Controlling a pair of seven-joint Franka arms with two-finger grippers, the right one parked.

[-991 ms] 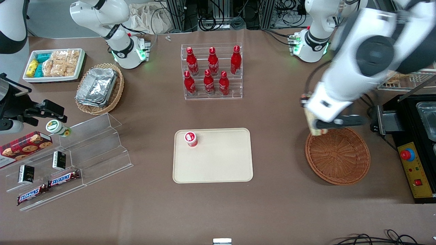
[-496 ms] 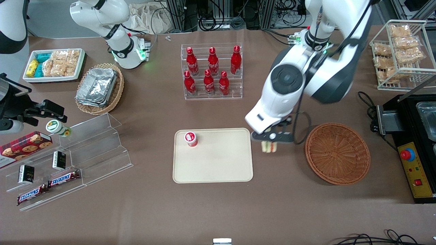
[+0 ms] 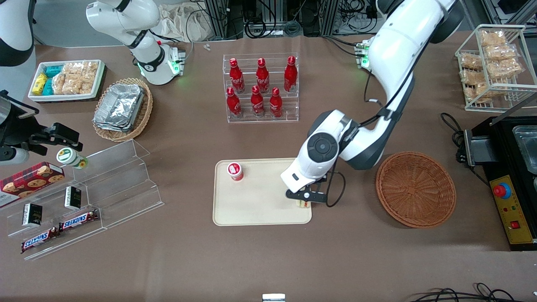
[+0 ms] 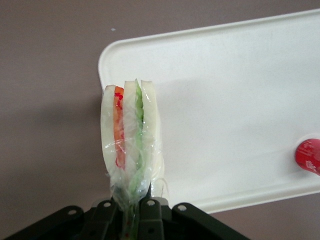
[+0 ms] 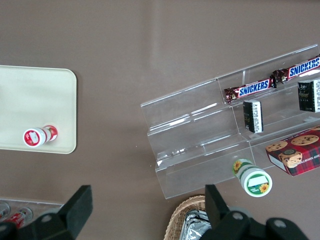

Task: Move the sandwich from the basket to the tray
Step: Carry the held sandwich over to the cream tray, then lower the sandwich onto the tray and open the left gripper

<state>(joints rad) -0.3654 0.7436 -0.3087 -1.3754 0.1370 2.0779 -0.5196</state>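
Note:
My left gripper (image 3: pixel 304 199) hangs over the corner of the cream tray (image 3: pixel 260 209) that is nearest the front camera and the wicker basket (image 3: pixel 415 188). It is shut on the sandwich (image 3: pixel 303 204), a wrapped white-bread wedge with orange and green filling. In the left wrist view the sandwich (image 4: pixel 131 140) sticks out from between the black fingers (image 4: pixel 151 217) of the gripper (image 4: pixel 131 212), above the tray's corner (image 4: pixel 240 125). The basket holds nothing that I can see. I cannot tell whether the sandwich touches the tray.
A small red cup with a white lid (image 3: pixel 235 170) stands on the tray's corner farthest from the gripper. A clear rack of red bottles (image 3: pixel 261 88) stands farther from the camera. A black appliance (image 3: pixel 509 167) sits beside the basket, at the working arm's end.
The arm carried the sandwich from above the basket's rim, over the bare table, to the tray's near corner, and lowered toward it. The grip stayed shut on the sandwich.

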